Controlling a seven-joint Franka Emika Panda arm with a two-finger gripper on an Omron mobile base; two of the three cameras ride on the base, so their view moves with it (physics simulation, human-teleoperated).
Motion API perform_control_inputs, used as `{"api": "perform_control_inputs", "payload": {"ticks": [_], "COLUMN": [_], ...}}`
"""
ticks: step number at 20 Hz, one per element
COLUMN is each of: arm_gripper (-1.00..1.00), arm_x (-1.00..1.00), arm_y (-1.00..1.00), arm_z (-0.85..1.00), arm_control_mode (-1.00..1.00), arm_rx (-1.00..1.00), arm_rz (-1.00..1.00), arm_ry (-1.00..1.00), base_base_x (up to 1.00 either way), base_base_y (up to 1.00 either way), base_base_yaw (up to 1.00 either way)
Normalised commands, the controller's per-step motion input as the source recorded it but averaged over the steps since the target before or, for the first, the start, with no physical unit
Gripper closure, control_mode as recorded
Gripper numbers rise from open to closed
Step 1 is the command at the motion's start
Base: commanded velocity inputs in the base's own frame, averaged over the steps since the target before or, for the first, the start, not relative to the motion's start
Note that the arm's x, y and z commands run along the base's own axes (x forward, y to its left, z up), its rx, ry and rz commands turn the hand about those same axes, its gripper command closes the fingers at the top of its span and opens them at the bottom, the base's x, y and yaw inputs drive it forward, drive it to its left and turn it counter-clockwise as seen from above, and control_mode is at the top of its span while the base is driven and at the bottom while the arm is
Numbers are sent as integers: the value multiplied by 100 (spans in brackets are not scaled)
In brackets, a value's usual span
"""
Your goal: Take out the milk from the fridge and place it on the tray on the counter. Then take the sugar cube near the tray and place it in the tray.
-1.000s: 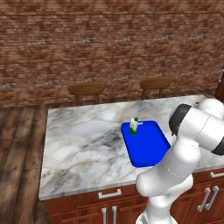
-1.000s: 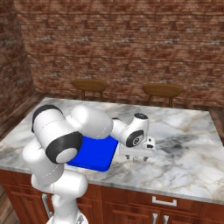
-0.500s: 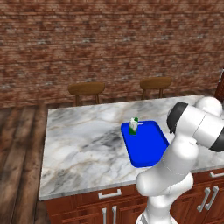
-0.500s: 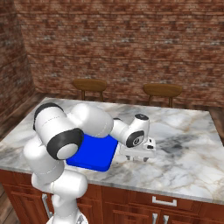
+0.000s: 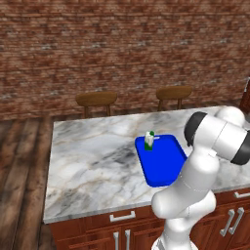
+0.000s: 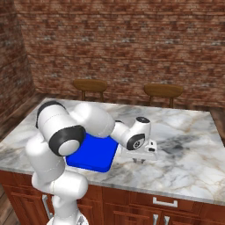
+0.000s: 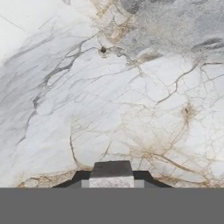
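The white arm with dark joints reaches low over the wide grey-white veined marble counter [image 6: 184, 145], its hand turned straight down just past the right edge of the flat bright blue rectangular tray [image 6: 94, 154]. The two-finger gripper [image 6: 141, 161] has its tips down at the marble, close to the counter's front edge. In the hand view the jaws are drawn in on a tiny pale greyish-white sugar cube [image 7: 111, 174], which sits pinched between the dark tips against the stone. Whether the cube still rests on the marble or is just clear of it, I cannot tell.

The tray lies on the counter toward its front edge, roughly midway along the counter's length, its long side running from front to back. The small slim white milk carton with green marking and a green cap [image 5: 149, 141] stands upright inside the tray at its far left corner, well apart from the gripper. The rest of the blue tray floor is bare.

Behind the counter's far edge two brown wooden stools [image 5: 96, 99] show their rounded seats, one toward the left half and one toward the right, in front of a red-brown brick wall [image 5: 122, 44]. Below the marble, the red-brown wooden cabinets [image 6: 132, 206] carry silver handles along the front.
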Motion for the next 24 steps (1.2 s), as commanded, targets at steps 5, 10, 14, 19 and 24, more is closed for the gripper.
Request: {"api": "perform_control_inputs", "payload": {"ticks": [5,10,14,19,24], "arm_gripper": [100,100,100,100,100], "arm_x": [-7,-70,-98,-75,-37], "arm_y": [0,18,65,88,98], "arm_z": [-8,43,77,70,60], "arm_control_mode": [-100,-100,-100,-100,-100], "arm_rx": [0,1,0,0,-3], "arm_rz": [0,0,0,0,0], "arm_ry": [-1,-5,-19,-19,-8], "base_base_x": [0,0,0,0,0], "base_base_y": [0,0,0,0,0], "base_base_yaw": [0,0,0,0,0]}}
